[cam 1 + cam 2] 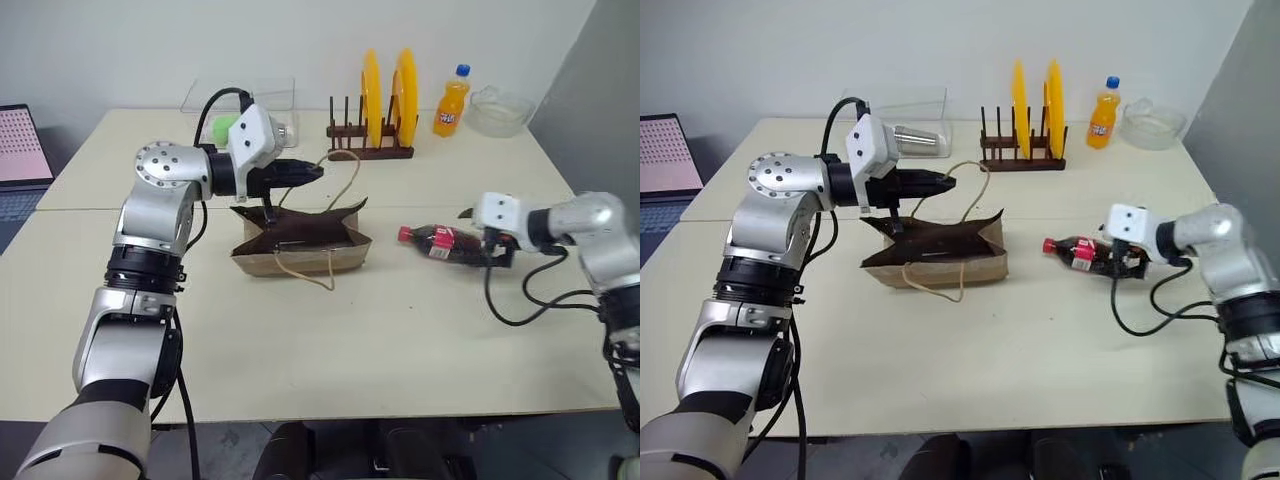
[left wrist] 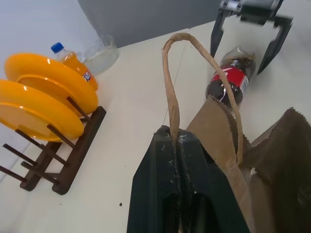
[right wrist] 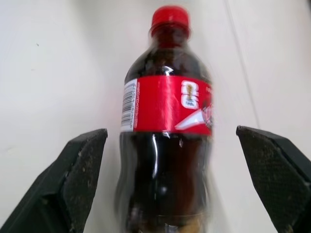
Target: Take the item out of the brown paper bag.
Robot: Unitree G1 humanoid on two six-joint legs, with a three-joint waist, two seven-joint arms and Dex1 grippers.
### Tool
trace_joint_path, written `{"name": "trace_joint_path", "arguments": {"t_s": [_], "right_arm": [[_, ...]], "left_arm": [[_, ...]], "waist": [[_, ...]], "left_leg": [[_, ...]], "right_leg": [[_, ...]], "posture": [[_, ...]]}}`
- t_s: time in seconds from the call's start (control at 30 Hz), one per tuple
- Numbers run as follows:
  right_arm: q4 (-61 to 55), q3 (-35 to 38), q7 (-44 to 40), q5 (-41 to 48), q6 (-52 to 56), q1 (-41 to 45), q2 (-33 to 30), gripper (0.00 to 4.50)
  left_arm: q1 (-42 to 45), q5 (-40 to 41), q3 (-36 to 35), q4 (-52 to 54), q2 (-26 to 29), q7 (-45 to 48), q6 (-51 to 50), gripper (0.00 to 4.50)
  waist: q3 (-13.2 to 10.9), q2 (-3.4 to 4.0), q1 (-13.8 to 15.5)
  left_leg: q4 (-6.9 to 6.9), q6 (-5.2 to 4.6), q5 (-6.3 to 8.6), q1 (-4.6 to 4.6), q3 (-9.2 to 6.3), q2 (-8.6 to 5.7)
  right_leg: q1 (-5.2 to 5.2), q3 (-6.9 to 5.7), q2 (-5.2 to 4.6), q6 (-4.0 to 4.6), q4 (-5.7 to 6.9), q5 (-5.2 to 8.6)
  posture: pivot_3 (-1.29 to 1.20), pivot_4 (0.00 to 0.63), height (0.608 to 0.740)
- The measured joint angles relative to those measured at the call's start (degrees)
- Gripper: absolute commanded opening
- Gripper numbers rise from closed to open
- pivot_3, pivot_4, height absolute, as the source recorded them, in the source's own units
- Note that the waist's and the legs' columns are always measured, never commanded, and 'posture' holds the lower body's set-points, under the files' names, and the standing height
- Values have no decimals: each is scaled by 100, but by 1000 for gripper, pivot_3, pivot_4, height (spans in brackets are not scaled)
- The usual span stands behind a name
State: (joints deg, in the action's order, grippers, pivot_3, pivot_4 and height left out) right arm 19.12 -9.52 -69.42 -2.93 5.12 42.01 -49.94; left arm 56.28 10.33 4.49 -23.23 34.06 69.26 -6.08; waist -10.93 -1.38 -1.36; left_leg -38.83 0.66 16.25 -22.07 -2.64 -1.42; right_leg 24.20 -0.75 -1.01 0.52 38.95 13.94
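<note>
Both fingers of the right claw [image 3: 165, 187] stood spread clear of the cola bottle [image 3: 167, 131] between them; the left claw [image 1: 318, 172] pinched the bag's [image 1: 300, 240] handle [image 2: 194, 53].

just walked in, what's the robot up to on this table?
It's emptying the brown kraft paper bag. The left tool is shut on one of the bag's tan looped cord handles, holding it up. The small dark cola bottle with a red cap and label is already out, lying on its side on the pale table to the bag's right. The right tool stands open around the bottle, its fingers clear of it.
</note>
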Motion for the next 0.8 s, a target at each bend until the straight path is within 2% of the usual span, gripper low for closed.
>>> {"name": "trace_joint_path", "arguments": {"t_s": [0.17,0.27,0.37,0.47,0.6,0.8], "right_arm": [[-2424,1225,139,1442,1558,-1181,-38,4473],[-4055,1738,833,2268,2492,-1891,513,4473],[-5314,1584,1779,2625,3044,-2658,1375,4473],[-5740,1245,2574,2416,3137,-3001,1785,4500],[-5856,948,3302,2030,3031,-3065,2159,4500],[-5941,698,3718,1926,2912,-3193,2343,4500]], "left_arm": [[14,-11,2,-36,-22,-30,3,0],[38,-26,-2,-156,-56,-129,29,0],[99,-58,-12,-417,-68,-247,55,0],[271,-110,-11,-698,-86,-294,51,630],[463,-237,-12,-976,-84,-377,248,1895],[481,-270,-21,-1089,85,-327,385,3749]], "waist": [[0,0,-5],[1,-1,-16],[1,-1,-5],[1,-2,6],[2,-2,5],[2,-2,-10]], "left_leg": [[-2,0,0,8,-8,1],[0,0,0,12,-12,4],[-1,1,0,8,-16,2],[-8,0,0,4,-11,-6],[-8,0,0,7,-11,-7],[-3,0,0,6,-12,-3]], "right_leg": [[-7,-4,1,-1,5,1],[-11,-5,3,-22,6,13],[-9,-7,2,-27,7,16],[-9,-3,-2,-35,0,12],[-10,-1,-2,-40,0,12],[-7,-3,1,-39,1,12]], "posture": [[0,150,740],[0,150,740],[0,150,740],[0,150,740],[0,150,740],[0,150,740]]}}
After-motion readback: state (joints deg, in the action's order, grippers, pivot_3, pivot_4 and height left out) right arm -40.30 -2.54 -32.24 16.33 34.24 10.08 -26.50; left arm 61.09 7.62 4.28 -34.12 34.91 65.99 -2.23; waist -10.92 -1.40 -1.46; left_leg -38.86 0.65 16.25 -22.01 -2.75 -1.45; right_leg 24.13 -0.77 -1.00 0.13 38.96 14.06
